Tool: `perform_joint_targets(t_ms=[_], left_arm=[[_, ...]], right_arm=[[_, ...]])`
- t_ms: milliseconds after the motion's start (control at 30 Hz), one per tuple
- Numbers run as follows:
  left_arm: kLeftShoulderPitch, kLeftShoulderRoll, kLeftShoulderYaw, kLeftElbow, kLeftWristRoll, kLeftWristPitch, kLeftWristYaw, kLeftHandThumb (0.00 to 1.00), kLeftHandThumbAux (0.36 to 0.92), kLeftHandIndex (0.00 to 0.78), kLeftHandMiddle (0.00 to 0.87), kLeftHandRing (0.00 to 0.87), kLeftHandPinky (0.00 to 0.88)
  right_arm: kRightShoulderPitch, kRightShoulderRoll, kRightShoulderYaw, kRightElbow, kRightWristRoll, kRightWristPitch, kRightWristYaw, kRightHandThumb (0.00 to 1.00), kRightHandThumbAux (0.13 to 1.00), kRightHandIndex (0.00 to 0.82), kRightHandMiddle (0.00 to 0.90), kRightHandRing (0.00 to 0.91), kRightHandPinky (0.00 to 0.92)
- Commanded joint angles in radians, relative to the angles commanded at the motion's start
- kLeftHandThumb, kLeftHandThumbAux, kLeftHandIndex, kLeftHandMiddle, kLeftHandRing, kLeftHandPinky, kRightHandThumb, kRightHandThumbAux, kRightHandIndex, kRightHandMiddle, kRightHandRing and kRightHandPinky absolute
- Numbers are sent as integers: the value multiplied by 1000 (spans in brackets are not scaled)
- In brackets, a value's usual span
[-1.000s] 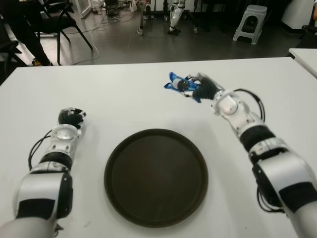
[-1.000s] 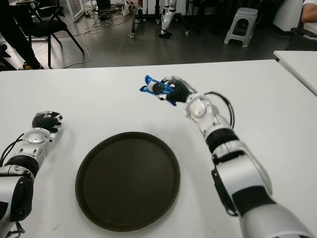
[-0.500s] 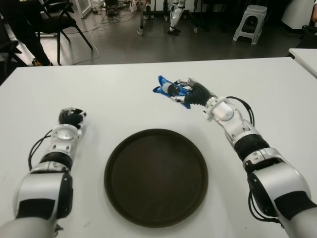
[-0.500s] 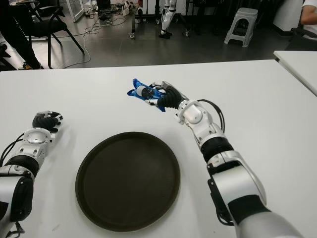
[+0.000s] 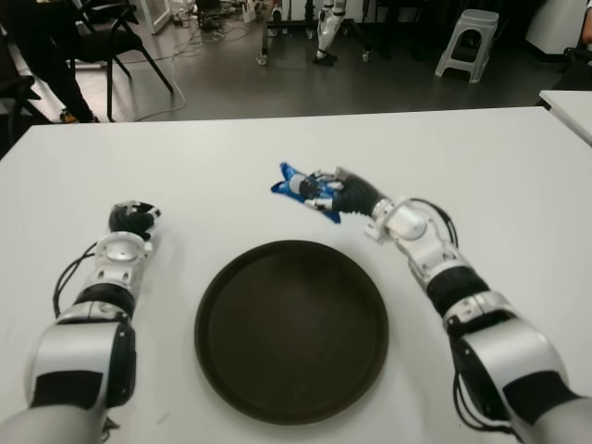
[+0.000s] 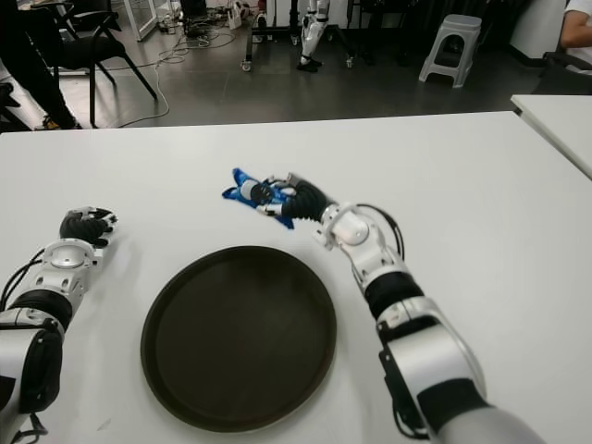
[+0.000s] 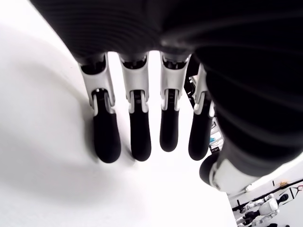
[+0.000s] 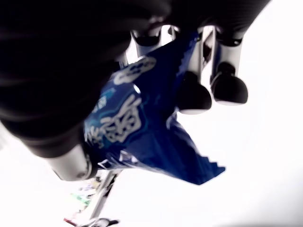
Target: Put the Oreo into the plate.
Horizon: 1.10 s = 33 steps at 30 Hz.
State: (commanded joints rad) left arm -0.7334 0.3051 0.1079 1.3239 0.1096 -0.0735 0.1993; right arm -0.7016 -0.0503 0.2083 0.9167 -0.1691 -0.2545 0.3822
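right hand [image 5: 347, 192] grips Oreo [image 5: 298, 185], seemingly airborne | plate [image 5: 291, 328] near, unobstructed | left hand [image 5: 132, 218] uncurled

Left hand [image 7: 142, 118]: fills the view from close by, four fingers hanging side by side, holding nothing
Fingertips [image 7: 106, 138]: black, rounded, slightly apart
Finger joints [image 7: 136, 75]: white
Table [image 7: 42, 156]: white, bare beneath the fingers

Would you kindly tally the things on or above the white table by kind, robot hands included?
Blue Oreo packets: 1, held in the right hand above the table, beyond the plate.
Dark round plates: 1, holding nothing.
Robot hands: 2, the left hand showing left of the plate.
Total: 4
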Motion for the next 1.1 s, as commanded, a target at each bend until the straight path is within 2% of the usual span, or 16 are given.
perform_joint_targets(t_ms=[200,333,367,467,567,667,967,1100], left_arm=[[0,2,-7,1,6,-2,-5,693,718,413,433,457,430],[1,7,-13,2,10,1,-9,691,719,412,432,449,412],[1,8,-12,2,9,0,-11,690,719,412,420,434,391],[2,9,-12,1,7,-1,-15,690,718,413,430,454,419],[2,9,-11,1,6,-1,-18,690,717,414,437,464,427],[2,9,-11,0,6,-2,-18,690,718,414,405,428,387],[1,6,-13,-3,7,-6,-19,692,718,417,448,453,422],[2,6,-11,-3,5,-8,-22,693,718,418,474,493,477]], right_arm=[[56,18,18,-69,3,38,32,735,709,442,833,819,821],[108,33,33,-157,26,62,92,739,708,441,854,838,839],[127,33,37,-200,35,72,111,740,708,440,861,843,842],[176,25,47,-311,45,103,142,740,708,440,863,847,848],[207,19,59,-369,32,111,141,739,708,440,862,850,850],[235,12,71,-424,25,128,140,740,708,440,860,852,854],[275,-21,95,-555,35,236,193,738,708,440,862,852,846],[280,-28,99,-586,39,276,204,739,708,440,858,848,844]])
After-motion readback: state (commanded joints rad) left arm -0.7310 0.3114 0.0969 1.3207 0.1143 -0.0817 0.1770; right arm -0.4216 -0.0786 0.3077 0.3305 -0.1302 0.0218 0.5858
